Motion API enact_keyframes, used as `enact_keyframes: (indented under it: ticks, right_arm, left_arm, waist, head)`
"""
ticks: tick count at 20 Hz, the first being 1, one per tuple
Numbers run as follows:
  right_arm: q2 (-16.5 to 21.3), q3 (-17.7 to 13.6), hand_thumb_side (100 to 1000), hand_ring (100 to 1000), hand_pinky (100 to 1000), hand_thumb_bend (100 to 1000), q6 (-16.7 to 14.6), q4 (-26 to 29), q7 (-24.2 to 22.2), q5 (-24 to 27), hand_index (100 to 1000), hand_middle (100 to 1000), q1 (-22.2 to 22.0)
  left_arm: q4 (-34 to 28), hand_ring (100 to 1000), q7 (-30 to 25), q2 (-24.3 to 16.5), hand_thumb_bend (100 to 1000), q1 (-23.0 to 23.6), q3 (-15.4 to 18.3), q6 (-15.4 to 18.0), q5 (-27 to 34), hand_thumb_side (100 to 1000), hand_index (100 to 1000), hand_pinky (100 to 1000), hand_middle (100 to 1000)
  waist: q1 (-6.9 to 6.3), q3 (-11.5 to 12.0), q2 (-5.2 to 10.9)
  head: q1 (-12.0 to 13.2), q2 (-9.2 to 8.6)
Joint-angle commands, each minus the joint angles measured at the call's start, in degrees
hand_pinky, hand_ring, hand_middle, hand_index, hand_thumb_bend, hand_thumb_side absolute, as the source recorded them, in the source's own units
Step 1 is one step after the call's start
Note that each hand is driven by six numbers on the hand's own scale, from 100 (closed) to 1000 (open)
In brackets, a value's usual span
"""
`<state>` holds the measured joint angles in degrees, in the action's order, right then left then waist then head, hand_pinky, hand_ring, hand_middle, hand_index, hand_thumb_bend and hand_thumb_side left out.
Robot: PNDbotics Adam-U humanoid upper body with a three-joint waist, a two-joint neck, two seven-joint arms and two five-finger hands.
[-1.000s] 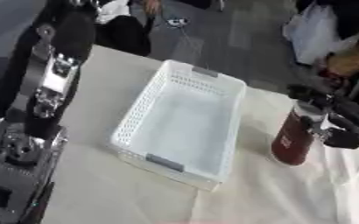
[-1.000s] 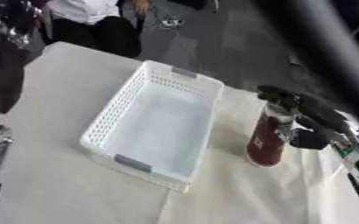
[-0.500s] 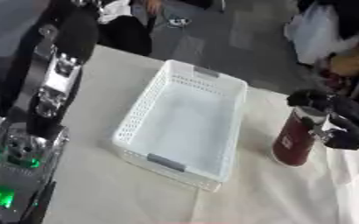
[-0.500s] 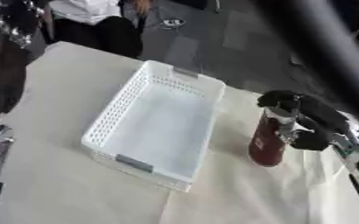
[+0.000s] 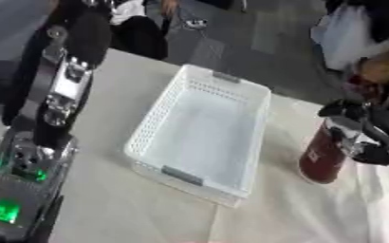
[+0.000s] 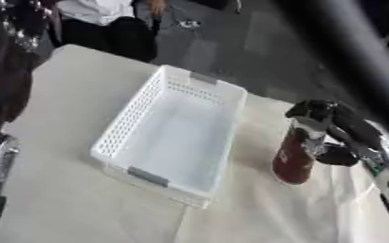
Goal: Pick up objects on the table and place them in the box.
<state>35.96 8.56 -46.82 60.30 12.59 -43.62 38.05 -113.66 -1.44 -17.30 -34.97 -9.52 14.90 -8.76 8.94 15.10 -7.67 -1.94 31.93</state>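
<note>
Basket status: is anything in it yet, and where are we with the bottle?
Nothing looks done: the white basket holds nothing. In hand: the right robot hand is at the top of the dark red bottle, which stands upright on the table to the basket's right; whether its fingers have closed on the bottle I cannot tell. Left: lifting the bottle and placing it in the basket. The left arm is idle at the view's left.

Perforated white plastic, matt, with grey handle tabs on the basket (image 5: 199, 137); creased cream cloth, matt, over the surface (image 6: 81, 204); dark red bottle (image 6: 296, 154) with a faint sheen; black and silver metal, partly glossy, on the right hand (image 6: 347, 137).
</note>
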Motion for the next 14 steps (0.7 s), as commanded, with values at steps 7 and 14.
enact_keyframes:
  ticks: [7, 14]
  right_arm:
    - [0.5, -0.7, 415, 100, 100, 100, -2.1, -0.3, 14.8, -7.6, 154, 100, -1.1]
    - [0.0, -0.8, 397, 100, 100, 100, -3.2, -3.3, 21.9, -8.6, 116, 100, -1.7]
  left_arm:
    - [-0.9, 842, -0.2, 0.1, 548, -1.6, 0.0, 0.2, 0.4, 1000, 915, 1000, 890]
    - [-0.9, 842, -0.2, 0.3, 547, -1.9, 0.1, 0.3, 0.4, 1000, 916, 1000, 890]
  waist:
    - [-0.38, 0.1, 0.17]
    - [-0.49, 0.2, -0.23]
  head:
    - [1.2, -0.57]
    - [1.1, -0.77]
